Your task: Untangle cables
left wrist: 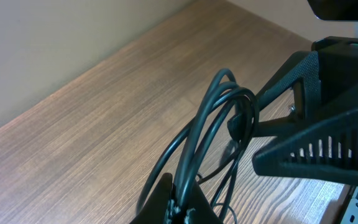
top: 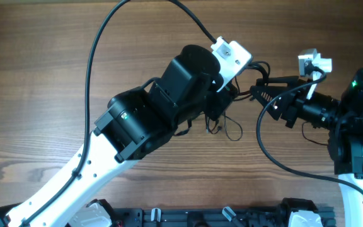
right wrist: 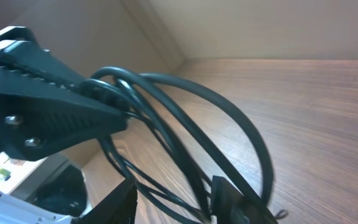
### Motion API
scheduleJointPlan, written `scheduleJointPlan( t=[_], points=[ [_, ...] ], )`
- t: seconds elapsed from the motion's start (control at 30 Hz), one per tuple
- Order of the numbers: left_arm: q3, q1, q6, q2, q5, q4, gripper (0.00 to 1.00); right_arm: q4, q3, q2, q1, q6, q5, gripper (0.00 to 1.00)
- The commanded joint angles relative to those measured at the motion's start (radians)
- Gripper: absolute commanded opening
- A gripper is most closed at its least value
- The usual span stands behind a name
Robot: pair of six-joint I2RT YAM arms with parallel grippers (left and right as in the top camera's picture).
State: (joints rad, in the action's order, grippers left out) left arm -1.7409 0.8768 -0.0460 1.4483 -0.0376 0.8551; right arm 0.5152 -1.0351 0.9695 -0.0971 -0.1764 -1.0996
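Note:
The cables (top: 230, 128) are a small bundle of thin black loops at the table's middle, between my two grippers. My left gripper (top: 230, 96) is shut on several strands; in the left wrist view its jaws (left wrist: 182, 204) pinch them and the loops (left wrist: 229, 106) rise ahead, lifted off the wood. My right gripper (top: 256, 90) faces it from the right, open. In the right wrist view its fingers (right wrist: 173, 202) stand apart with cable strands (right wrist: 185, 106) running between them, and the left gripper (right wrist: 48, 106) holds the loops just ahead.
Thick black robot cables (top: 99, 44) arc over the left arm, and another (top: 276, 161) curves by the right arm. A dark rack (top: 200, 217) runs along the front edge. Wooden table (top: 43, 63) lies all around.

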Motion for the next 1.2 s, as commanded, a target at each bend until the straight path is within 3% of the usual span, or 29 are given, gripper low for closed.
scheduleJointPlan(
  t=[0.0,0.17,0.23,0.33,0.5,0.73,1.17],
  points=[
    [-0.008,-0.004,0.010,-0.012,0.019,-0.010,0.04,-0.006,-0.019,0.001,-0.004,0.024,-0.055,0.40],
    [-0.008,-0.005,0.010,-0.012,0.018,-0.006,0.05,-0.009,-0.019,0.001,-0.004,0.024,-0.108,0.31],
    [-0.008,-0.005,0.010,-0.012,0.019,-0.006,0.12,-0.008,-0.019,0.001,-0.004,0.024,-0.112,0.20],
    [-0.008,-0.004,0.010,-0.012,0.019,-0.006,0.24,-0.008,-0.019,0.001,-0.004,0.023,-0.111,0.16],
    [-0.008,-0.004,0.010,-0.012,0.019,0.004,0.22,-0.008,-0.019,0.001,-0.004,0.023,-0.106,0.06],
    [-0.008,-0.005,0.010,-0.012,0.016,0.005,0.04,0.002,-0.019,0.001,-0.004,0.019,-0.050,0.05],
    [-0.008,-0.005,0.011,-0.012,-0.110,0.002,0.04,0.042,-0.019,0.001,-0.004,0.013,0.082,0.04]
  ],
)
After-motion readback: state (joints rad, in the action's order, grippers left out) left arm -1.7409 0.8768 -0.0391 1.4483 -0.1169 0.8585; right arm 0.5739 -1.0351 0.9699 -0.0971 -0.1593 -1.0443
